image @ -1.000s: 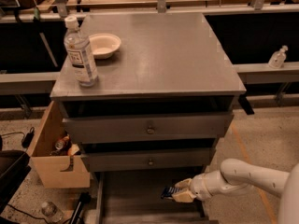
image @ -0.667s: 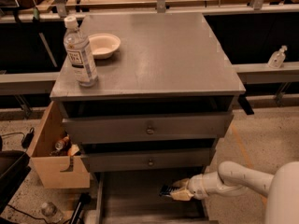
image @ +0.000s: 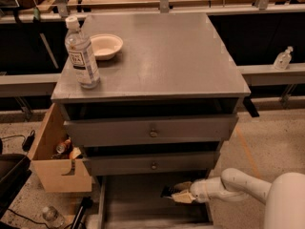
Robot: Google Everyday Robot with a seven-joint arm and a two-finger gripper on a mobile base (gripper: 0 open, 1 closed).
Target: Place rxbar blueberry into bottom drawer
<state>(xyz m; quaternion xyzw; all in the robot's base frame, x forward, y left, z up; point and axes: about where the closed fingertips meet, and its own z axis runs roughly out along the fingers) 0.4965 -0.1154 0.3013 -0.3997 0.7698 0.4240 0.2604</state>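
Note:
The grey cabinet has two knobbed drawers, and below them the bottom drawer [image: 138, 202] is pulled out, a wide shallow grey tray. My gripper [image: 178, 193] reaches in from the right on a white arm, just above the drawer's right part. It is letting go of the rxbar blueberry [image: 167, 192], a small dark flat bar whose end sticks out to the left of the pale fingertips [image: 182, 197]. The bar hangs over the inside of the drawer tray, slightly above its floor.
A water bottle [image: 81, 53] and a pale bowl [image: 105, 46] stand on the cabinet top. A tan cardboard box [image: 53, 156] with items sits left of the cabinet. Another bottle [image: 50, 215] lies on the floor at the lower left. A small bottle [image: 283, 58] stands on the right ledge.
The gripper with the bar has stayed over the bottom drawer, shifting only slightly. The arm's elbow has come closer at the lower right.

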